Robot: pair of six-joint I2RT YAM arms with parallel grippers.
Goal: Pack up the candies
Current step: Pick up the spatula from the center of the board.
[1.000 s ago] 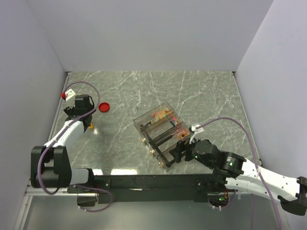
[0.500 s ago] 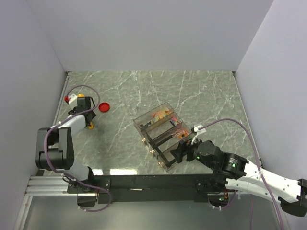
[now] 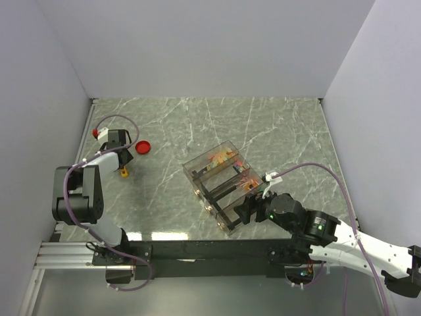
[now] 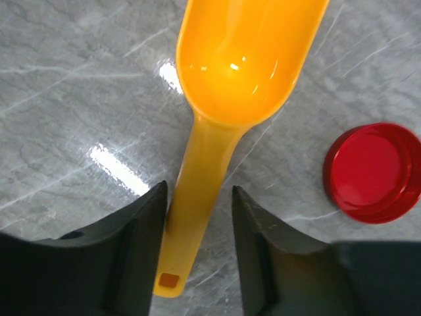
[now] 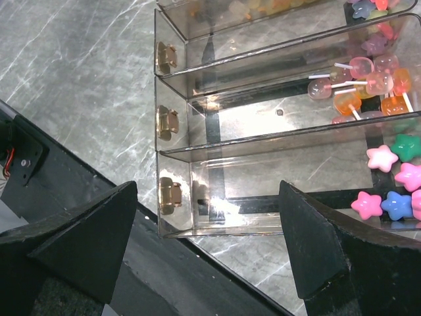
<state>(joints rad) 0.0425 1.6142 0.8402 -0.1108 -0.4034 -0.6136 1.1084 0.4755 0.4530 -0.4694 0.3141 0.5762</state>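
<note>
- Two claws are at work here. The left claw (image 4: 198,192) sits low over the bench (image 4: 66,99), its jaws half drawn in on either side of the yellow scoop's (image 4: 243,59) handle. I cannot tell whether they already pinch it.
- The step in hand looks like picking up the scoop, the tool for shifting sweets.
- The candies (image 5: 385,158) lie in the clear divided box (image 5: 172,197) mid-bench. Star shapes and lollipops are bunched at the compartment ends away from the gold knobs; the scoop's bowl holds none.
- The right claw hangs wide open at the box's near end, holding nothing.
- Next, I judge, the left jaws must close squarely on the handle, lift it level and carry it across to the box.
- The red lid (image 4: 371,172) lies near the bowl, not touching it, and a slewed lift could knock it. The box's thin upright walls leave narrow slots for the bowl.
</note>
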